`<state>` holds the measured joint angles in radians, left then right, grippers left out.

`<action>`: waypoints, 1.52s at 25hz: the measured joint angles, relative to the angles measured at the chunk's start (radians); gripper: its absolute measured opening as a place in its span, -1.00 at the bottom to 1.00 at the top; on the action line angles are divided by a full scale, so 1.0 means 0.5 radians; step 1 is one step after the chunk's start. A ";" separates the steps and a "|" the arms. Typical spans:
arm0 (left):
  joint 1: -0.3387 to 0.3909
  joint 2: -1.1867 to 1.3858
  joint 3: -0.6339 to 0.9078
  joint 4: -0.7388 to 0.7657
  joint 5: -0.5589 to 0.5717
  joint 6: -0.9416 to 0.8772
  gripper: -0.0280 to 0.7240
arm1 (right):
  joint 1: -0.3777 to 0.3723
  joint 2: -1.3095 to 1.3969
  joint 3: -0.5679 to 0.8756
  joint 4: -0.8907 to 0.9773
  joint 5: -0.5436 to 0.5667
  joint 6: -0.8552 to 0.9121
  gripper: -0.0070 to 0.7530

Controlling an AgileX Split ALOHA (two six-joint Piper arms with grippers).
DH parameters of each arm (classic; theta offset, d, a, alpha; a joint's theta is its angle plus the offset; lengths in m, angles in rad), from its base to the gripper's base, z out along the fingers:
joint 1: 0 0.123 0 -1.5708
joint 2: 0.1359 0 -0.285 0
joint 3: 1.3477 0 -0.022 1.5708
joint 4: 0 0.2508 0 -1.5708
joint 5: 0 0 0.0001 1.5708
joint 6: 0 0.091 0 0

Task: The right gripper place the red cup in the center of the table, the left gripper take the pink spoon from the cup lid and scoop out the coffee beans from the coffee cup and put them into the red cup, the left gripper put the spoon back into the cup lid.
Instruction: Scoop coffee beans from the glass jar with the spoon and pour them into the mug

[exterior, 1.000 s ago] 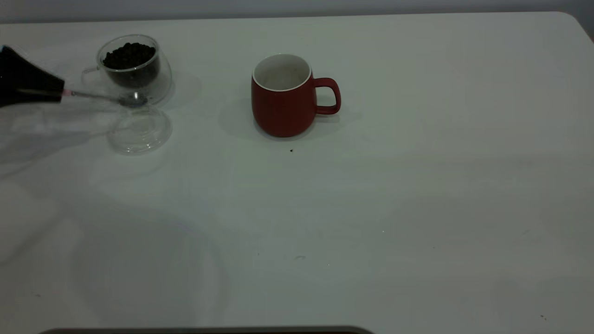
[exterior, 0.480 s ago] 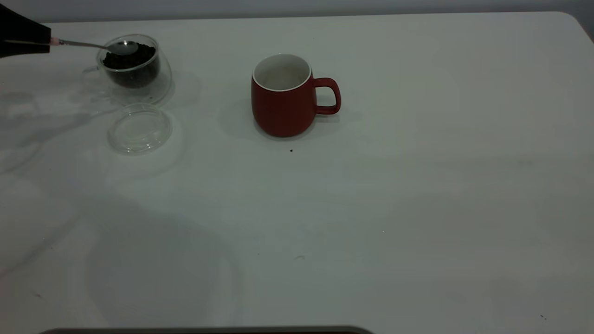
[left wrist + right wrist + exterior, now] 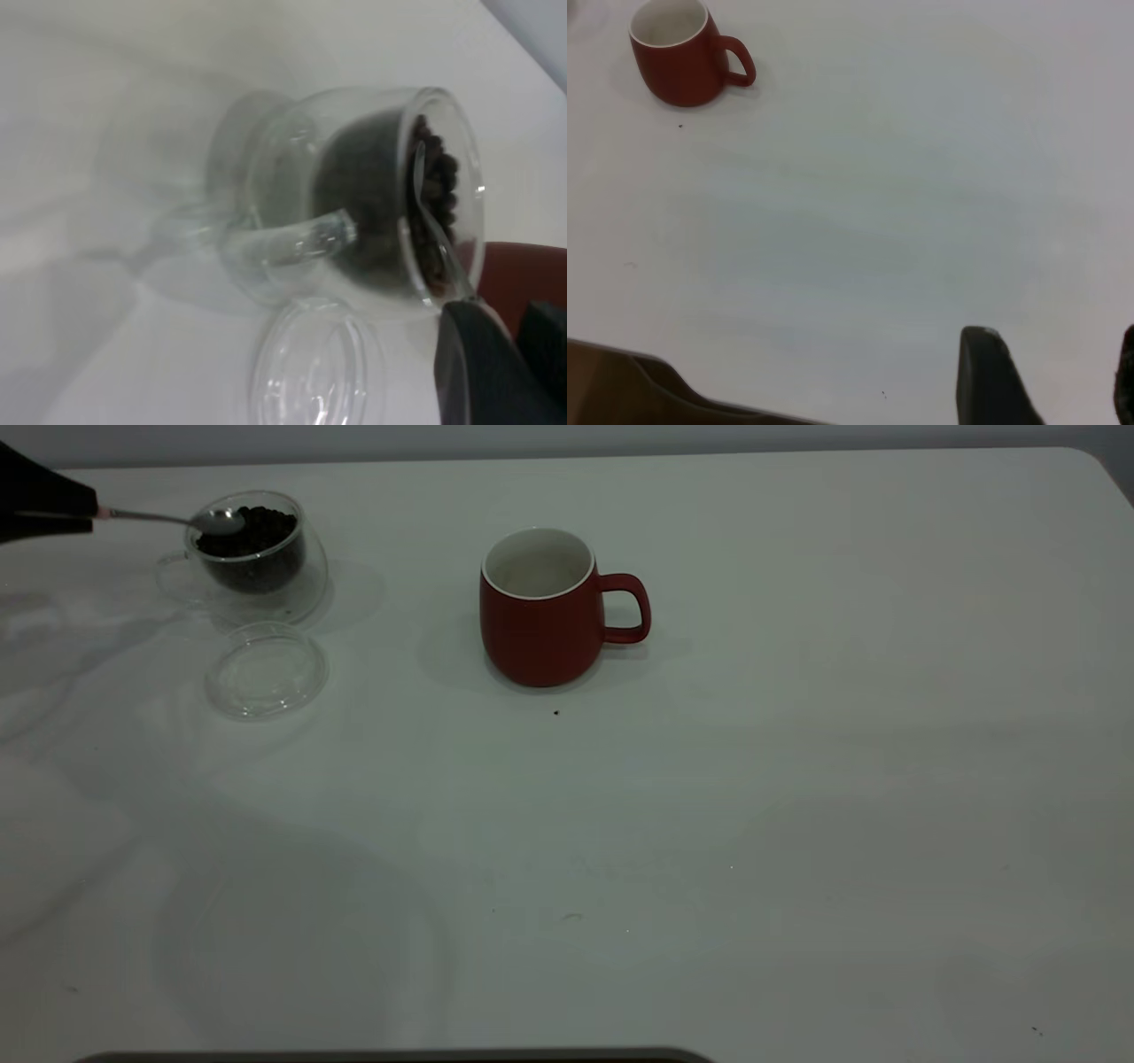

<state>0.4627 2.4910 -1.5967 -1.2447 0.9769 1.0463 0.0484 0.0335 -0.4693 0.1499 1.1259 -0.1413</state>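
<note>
Cut off at the exterior view's left edge, the black wedge-shaped left gripper (image 3: 89,512) has its fingers clamped on the pink-handled metal spoon (image 3: 168,517), whose handle is mostly hidden; its bowl rests on the dark coffee beans (image 3: 252,527) in the clear glass cup (image 3: 257,558). The right gripper (image 3: 1050,381) is half out of frame, fingers spread, well apart from the dark-red mug (image 3: 542,609) on the white table (image 3: 797,779).

The exterior view looks steeply down across the table (image 3: 797,779), the left wrist view sits close beside the coffee cup (image 3: 354,195), and the right wrist view, from farther back, shares the red cup (image 3: 678,53).
</note>
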 joint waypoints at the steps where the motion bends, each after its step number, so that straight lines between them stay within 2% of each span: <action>1: 0.000 0.015 0.000 -0.004 0.000 0.002 -0.62 | 0.000 0.000 0.000 0.000 0.000 0.000 -0.01; 26: 0.000 0.092 0.000 -0.053 0.180 -0.155 -0.62 | 0.000 0.000 0.000 0.000 0.000 0.000 -0.01; 38: -0.002 0.144 -0.001 -0.051 0.181 -0.168 -0.62 | 0.000 0.000 0.000 0.000 0.000 0.000 -0.01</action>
<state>0.4617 2.5631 -1.5974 -1.2700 1.0674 0.9625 0.0484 0.0335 -0.4693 0.1499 1.1259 -0.1413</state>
